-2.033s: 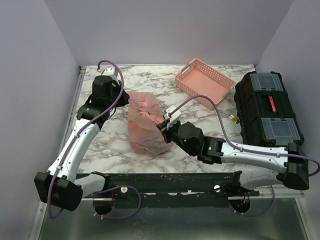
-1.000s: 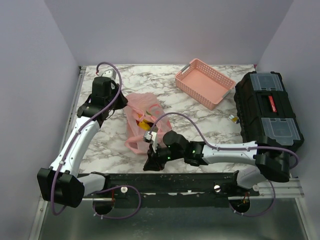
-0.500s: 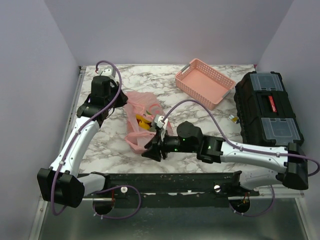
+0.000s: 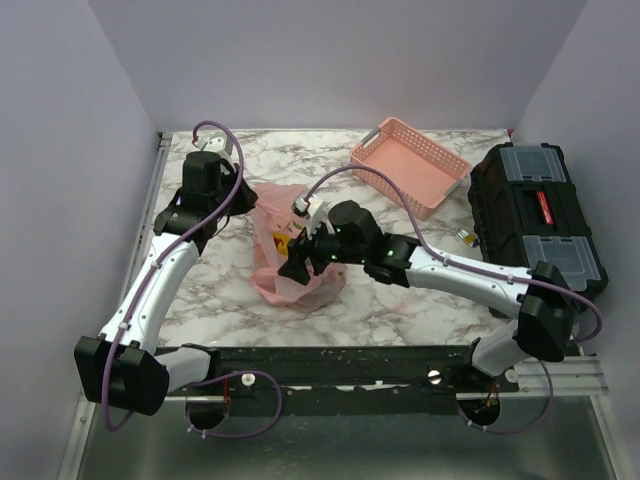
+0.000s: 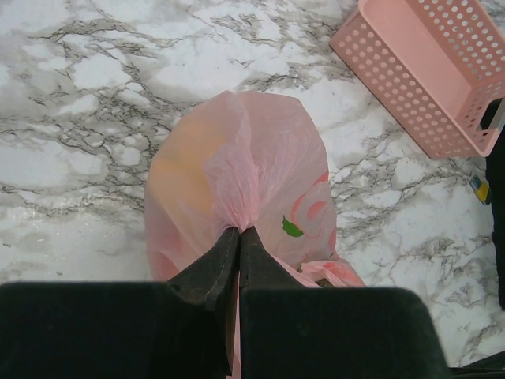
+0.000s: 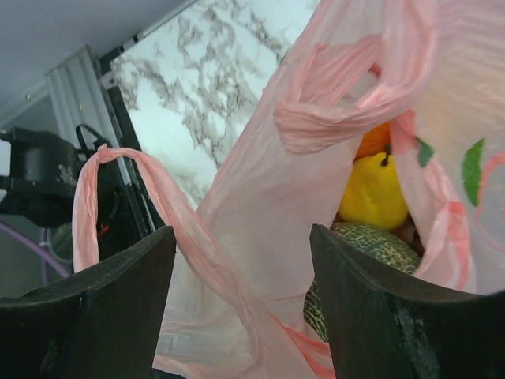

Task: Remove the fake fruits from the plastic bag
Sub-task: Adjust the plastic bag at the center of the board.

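The pink plastic bag lies on the marble table with its mouth open toward the front. My left gripper is shut on a bunched fold at the bag's far end. My right gripper hovers at the bag's mouth, open. In the right wrist view, the bag's film and a twisted handle lie across the gap between its fingers. Inside the bag I see a yellow fruit, an orange fruit and a netted green melon. From above, only a bit of yellow fruit shows.
A rigid pink lattice basket stands at the back right, also in the left wrist view. A black toolbox fills the right side. A small yellow item lies beside it. The black rail runs along the front edge.
My right gripper has moved from the front edge back up to the bag's mouth and opened its jaws. The bag's mouth now gapes. The left gripper has kept its pinch.
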`<state>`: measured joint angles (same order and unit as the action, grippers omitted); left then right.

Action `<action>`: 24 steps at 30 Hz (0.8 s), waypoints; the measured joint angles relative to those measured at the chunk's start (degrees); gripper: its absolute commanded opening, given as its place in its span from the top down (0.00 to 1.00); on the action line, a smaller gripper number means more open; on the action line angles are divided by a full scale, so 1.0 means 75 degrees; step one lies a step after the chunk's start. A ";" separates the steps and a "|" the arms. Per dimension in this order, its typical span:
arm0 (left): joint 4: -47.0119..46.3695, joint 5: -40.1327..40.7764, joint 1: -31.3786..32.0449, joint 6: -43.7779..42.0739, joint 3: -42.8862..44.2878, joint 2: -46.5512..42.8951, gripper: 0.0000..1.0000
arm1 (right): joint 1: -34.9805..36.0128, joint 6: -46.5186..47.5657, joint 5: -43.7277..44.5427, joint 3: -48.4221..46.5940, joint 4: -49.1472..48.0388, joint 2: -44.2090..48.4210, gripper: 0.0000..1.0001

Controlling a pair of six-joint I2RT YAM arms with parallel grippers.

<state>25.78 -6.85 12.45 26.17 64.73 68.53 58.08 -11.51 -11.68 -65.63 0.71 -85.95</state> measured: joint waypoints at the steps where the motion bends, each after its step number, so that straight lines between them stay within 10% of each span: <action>1: 0.0000 -0.0006 0.0000 -0.0003 0.0000 0.0000 1.00 | -0.0006 0.0023 -0.0140 -0.0020 0.0076 -0.0122 0.35; 14: 0.0003 0.0184 -0.0172 0.0061 0.0000 -0.0003 1.00 | -0.0006 0.0050 -0.1061 -0.0082 0.0326 -0.0221 0.83; 24: 0.0003 -0.0020 -0.1119 0.0405 0.0000 0.0055 1.00 | -0.0006 -0.0527 -0.1918 0.0764 0.0210 0.0708 0.99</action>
<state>25.80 -7.01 4.05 29.21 64.73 68.95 58.04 -15.46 -26.06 -59.90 2.28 -80.64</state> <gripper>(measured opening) 0.003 0.014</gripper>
